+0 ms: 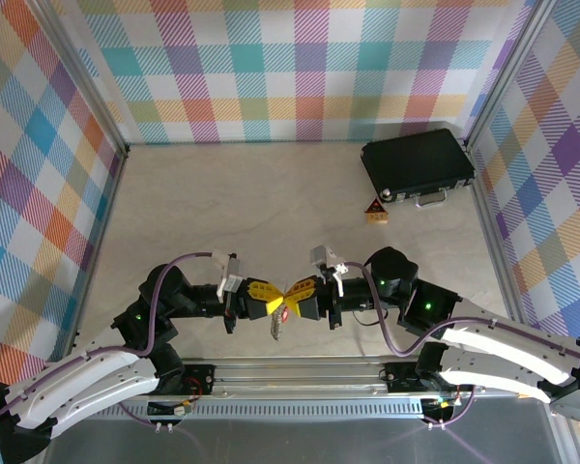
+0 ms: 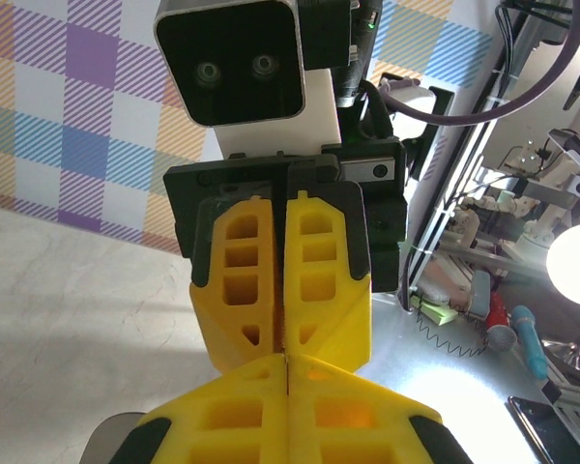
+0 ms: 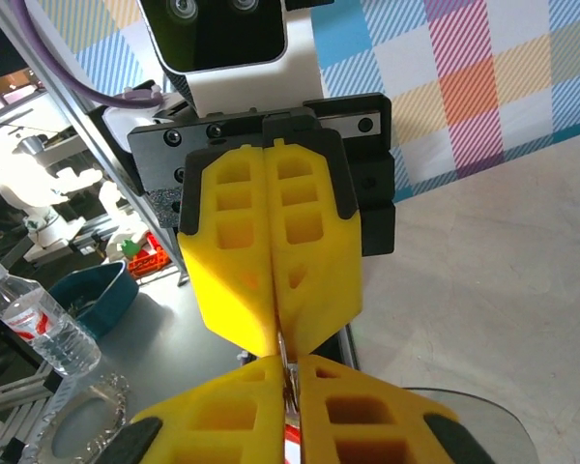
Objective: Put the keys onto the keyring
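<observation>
One red key (image 1: 283, 314) hangs over the table (image 1: 271, 203), front-centre, w/ the silvery keyring (image 1: 275, 330) dangling just below-left of it. Right gripper (image 1: 292, 290) is pressed together on the key. Left gripper (image 1: 274, 296) meets it tip-to-tip, fingers pressed together too; can't tell whether it pinches the keyring.

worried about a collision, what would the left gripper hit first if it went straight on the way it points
The right gripper, facing it tip to tip and pinching the red key; contact looks almost immediate.
</observation>
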`<state>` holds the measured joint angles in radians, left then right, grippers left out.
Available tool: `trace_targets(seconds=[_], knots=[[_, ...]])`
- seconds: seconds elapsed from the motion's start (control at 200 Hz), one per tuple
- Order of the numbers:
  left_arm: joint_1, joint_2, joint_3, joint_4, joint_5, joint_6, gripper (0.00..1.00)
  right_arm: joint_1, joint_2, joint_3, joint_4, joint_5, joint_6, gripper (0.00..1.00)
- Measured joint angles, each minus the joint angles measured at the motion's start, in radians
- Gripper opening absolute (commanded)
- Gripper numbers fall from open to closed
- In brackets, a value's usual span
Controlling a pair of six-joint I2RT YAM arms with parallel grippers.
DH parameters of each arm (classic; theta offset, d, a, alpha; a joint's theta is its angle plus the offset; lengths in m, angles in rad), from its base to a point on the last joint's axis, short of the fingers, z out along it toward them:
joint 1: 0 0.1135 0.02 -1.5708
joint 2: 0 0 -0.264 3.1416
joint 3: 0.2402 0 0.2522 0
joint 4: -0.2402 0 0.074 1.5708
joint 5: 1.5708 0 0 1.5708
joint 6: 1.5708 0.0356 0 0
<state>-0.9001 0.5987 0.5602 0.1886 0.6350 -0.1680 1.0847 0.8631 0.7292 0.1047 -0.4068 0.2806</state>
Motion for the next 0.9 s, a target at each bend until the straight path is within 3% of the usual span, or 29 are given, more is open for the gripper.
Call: trace_targets(seconds=[0.24, 0.485, 0.705, 0.9], knots=[[0.000, 0.000, 0.000, -0.016, -0.015, 0.006, 0.00, 0.000, -0.001, 0.000, -0.011, -0.005, -0.019, 0.00], [-0.001, 0.000, 0.070, -0.188, -0.105, 0.071, 0.30, 0.000, 0.008, 0.082, -0.232, 0.035, -0.144, 0.00], [-0.001, -0.005, 0.194, -0.345, -0.154, 0.111, 0.38, 0.002, 0.044, 0.254, -0.496, 0.097, -0.328, 0.00], [-0.001, 0.068, 0.298, -0.480, -0.125, 0.135, 0.41, 0.009, 0.134, 0.393, -0.676, 0.136, -0.469, 0.00]])
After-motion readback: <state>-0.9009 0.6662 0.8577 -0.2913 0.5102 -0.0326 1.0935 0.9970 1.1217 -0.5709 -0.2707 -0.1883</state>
